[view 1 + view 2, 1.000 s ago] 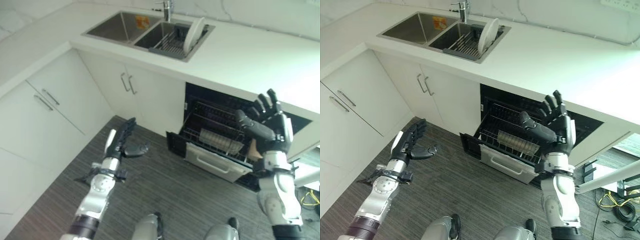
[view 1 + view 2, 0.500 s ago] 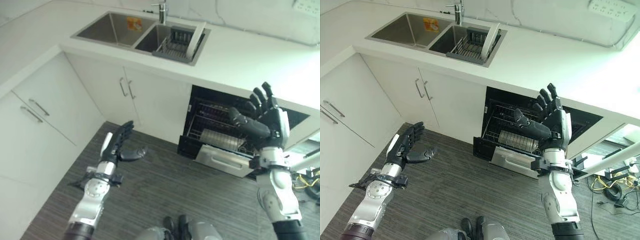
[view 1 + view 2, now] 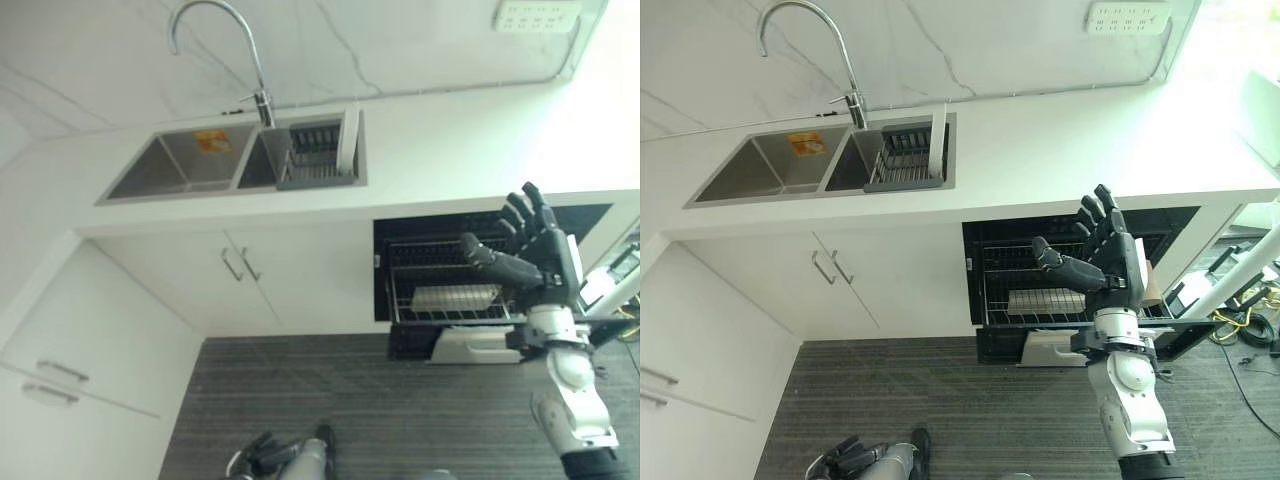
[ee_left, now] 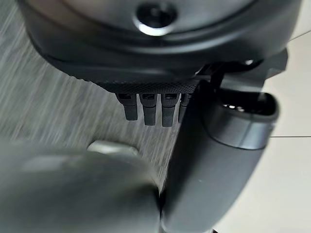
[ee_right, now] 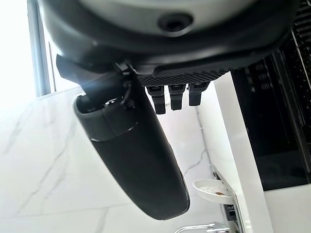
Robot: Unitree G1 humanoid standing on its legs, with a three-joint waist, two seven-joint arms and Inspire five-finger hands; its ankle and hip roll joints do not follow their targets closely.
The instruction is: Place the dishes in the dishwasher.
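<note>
A white plate stands on edge in a dark dish rack inside the right basin of the steel sink. Under the counter the dishwasher is open, its wire rack pulled out with a row of pale dishes in it. My right hand is raised in front of the dishwasher's right part, open with fingers spread, holding nothing. My left hand hangs low over the floor at the view's lower edge. In the left wrist view its fingers point down at the floor, empty.
A tall curved faucet rises behind the sink. White cabinets with bar handles stand left of the dishwasher, whose lowered door juts over the striped dark floor. A wall socket sits above the white counter.
The whole picture has shifted as the camera swung up toward the wall. My left arm has dropped to the view's lower edge. My right hand stays raised and open.
</note>
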